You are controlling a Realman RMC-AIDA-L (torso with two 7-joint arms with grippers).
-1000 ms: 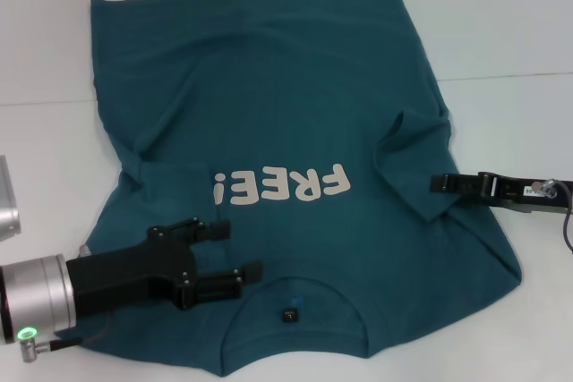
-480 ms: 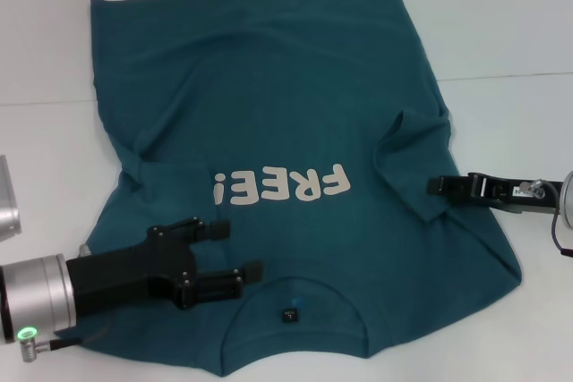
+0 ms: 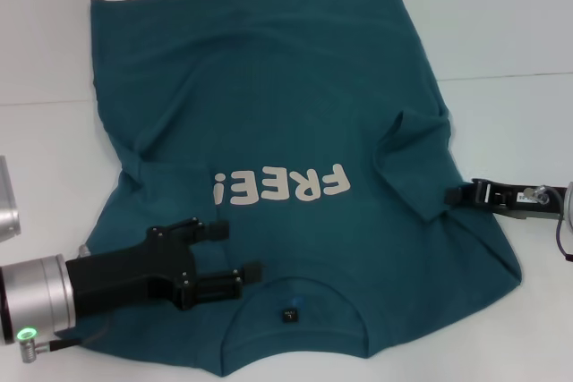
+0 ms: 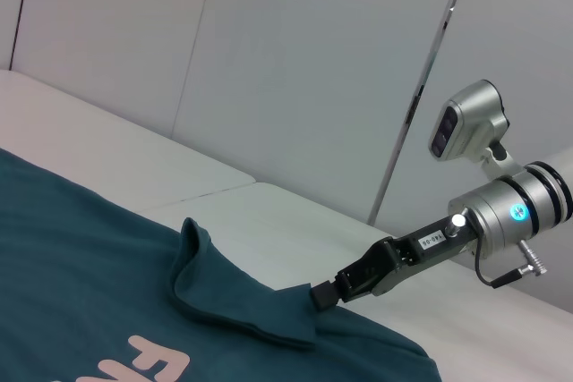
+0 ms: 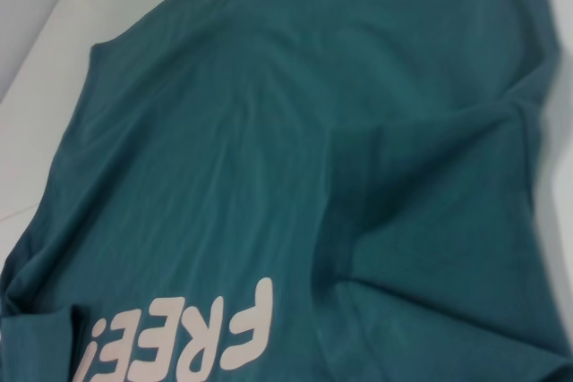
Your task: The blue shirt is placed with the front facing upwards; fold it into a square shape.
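The left gripper (image 3: pixel 235 252) hovers with its two fingers spread apart over the blue shirt (image 3: pixel 286 131) at about 7 o'clock of the garment, just beside the collar. The right gripper (image 3: pixel 455 194) sits at about 4 o'clock, its tip at the edge of the folded-in sleeve (image 3: pixel 414 163); whether it pinches the cloth cannot be told. The shirt lies spread on the white table (image 3: pixel 501 33), front up, white "FREE!" lettering (image 3: pixel 279 187) near its middle, neck toward 6 o'clock with a small dark tag (image 3: pixel 290 315).
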